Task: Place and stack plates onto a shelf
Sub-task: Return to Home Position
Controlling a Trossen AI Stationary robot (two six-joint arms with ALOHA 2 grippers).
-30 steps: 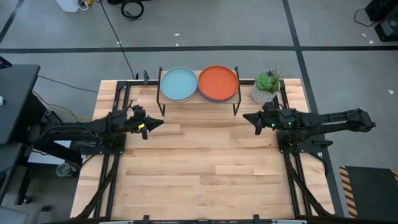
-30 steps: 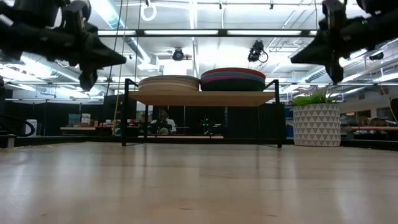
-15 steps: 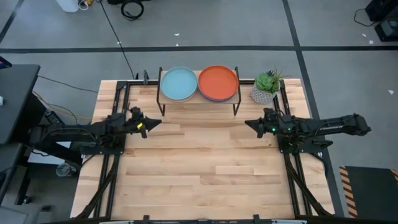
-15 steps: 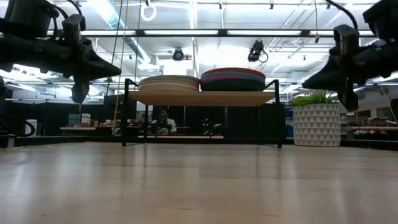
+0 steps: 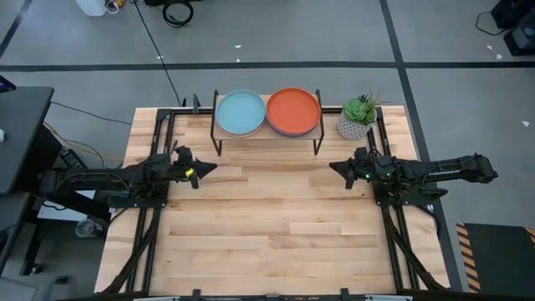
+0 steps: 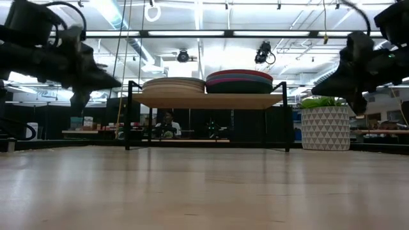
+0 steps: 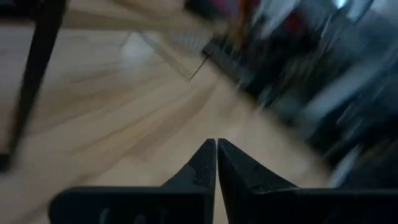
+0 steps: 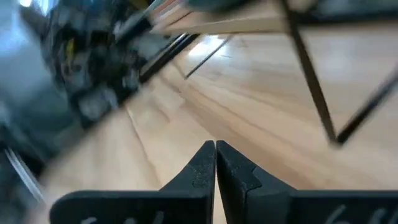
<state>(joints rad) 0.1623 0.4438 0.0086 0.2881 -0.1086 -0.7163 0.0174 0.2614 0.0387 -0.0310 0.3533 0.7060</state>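
plates are up on the shelf in two stacks side by side. light blue plate tops the stack on the left arm's side, orange plate tops the one on the right arm's side. from table height both stacks look flat and level on the board, edges roughly lined up. can't count the layers reliably from here. i see no plates anywhere on the table, so i judge the stacking done. two stacks makes sense to me: the board looks about two plates wide, so they fill it with no overhang worth worrying about.

left gripper hangs over the left side of the table, well apart from the shelf, pointing inward. its own camera shows the fingers pressed tip to tip with nothing between them. right gripper mirrors it on the right side, just in front of the plant pot, fingers likewise closed together and empty. both are above the tabletop, not touching it.

my read: this is the parking step. arms out to the sides and clear of the shelf legs, fingers closed so nothing snags. only risk i'd flag is the right arm's closeness to the pot. i'd keep any further move slow and away from the shelf.
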